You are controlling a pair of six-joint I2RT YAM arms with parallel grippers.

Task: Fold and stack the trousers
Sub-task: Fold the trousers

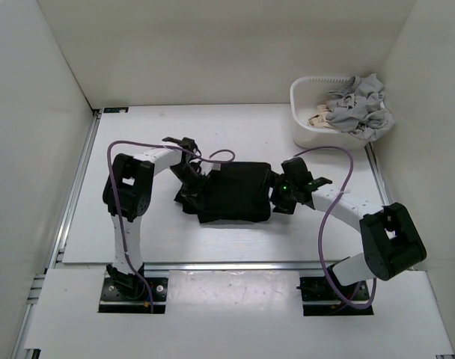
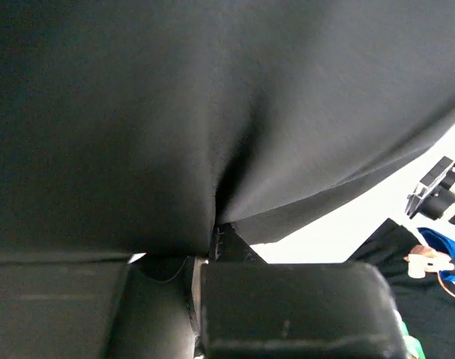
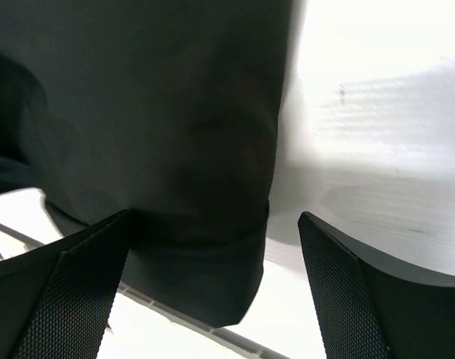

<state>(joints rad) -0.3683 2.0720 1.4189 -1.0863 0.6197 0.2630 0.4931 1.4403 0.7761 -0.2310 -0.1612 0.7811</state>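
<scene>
Looking down from the top camera, the trousers point(image 1: 235, 191) lie mid-table point(image 1: 138, 149) as a compact black block, one gripper at each short side. The left gripper point(image 1: 190, 185) sits on the block's left edge and the right gripper point(image 1: 281, 193) on its right edge, both dark against dark cloth, so from up here the jaws cannot be read at all.

What that overhead shot alone gives us is the far right corner: a white basket point(image 1: 301, 120) with light grey garments point(image 1: 360, 105) heaped over its rim and a bit of beige cloth point(image 1: 317, 117) tucked inside, well apart from the trousers.

Over to the left wrist camera, and black fabric fills nearly the whole view. A deep pucker runs straight down into the fingers, which are closed and pinching the trousers at that crease. A sliver of white table shows at lower right.

Now the right wrist camera, a very different story: the two textured fingers point(image 3: 59, 292) stand wide apart, nothing between them being squeezed. A folded edge of the trousers with a stitched hem lies just ahead of the gap, towards the left finger, with bare table ahead of the right finger.
</scene>
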